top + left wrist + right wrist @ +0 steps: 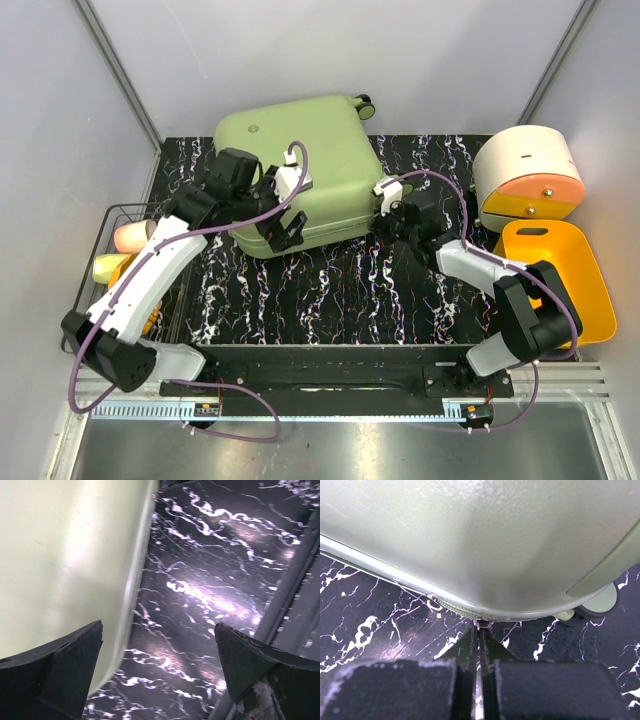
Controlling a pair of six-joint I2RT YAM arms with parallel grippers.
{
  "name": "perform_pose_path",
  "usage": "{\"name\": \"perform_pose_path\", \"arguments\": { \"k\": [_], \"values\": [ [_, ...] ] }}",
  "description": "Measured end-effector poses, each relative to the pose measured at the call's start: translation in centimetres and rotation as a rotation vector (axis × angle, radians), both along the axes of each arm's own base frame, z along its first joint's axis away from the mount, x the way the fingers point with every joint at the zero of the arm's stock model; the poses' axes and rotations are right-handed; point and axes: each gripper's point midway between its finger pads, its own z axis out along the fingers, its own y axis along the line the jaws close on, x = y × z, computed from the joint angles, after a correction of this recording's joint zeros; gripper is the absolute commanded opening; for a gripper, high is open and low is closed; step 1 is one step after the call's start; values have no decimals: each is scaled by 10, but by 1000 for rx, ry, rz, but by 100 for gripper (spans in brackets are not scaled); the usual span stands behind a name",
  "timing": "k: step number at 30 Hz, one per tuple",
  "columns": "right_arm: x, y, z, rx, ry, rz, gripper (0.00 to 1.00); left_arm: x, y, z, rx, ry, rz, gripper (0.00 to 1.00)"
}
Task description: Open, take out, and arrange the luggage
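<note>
Marbled table (330, 290), closed luggage (322, 150), yellow tray (585, 285) right, left pincer (157, 635) spread, right pincer (480, 635) pressed together

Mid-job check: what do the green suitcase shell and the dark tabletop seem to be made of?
Pale-green hard-shell suitcase: probably moulded plastic, satin and finely pebbled; broad soft highlights on its rounded corners. Black white-veined tabletop: marble look, possibly a printed glossy sheet or laminate; it mirrors lamp glare.
</note>
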Motion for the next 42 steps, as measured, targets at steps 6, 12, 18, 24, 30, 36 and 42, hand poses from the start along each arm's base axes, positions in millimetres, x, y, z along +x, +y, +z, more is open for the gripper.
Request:
{"name": "perform_pose_path", "arguments": {
  "k": [6,12,18,24,30,36,42],
  "values": [
    [6,-15,1,-25,-41,15,0,55,2,4,91,-89,4,97],
    [21,-48,4,-19,-75,34,0,110,37,-17,136,-77,101,91],
    [39,-77,10,2,-109,31,0,115,51,-17,113,-52,119,89],
    [52,-90,11,37,-130,69,0,121,58,-15,89,-23,125,88],
    [81,-98,9,72,-153,97,0,129,63,-14,65,0,129,86],
    [108,-94,7,173,-160,122,0,140,71,-13,55,5,149,86],
    [132,-86,4,329,-120,151,0,150,72,-13,52,5,149,86]
  ]
}}
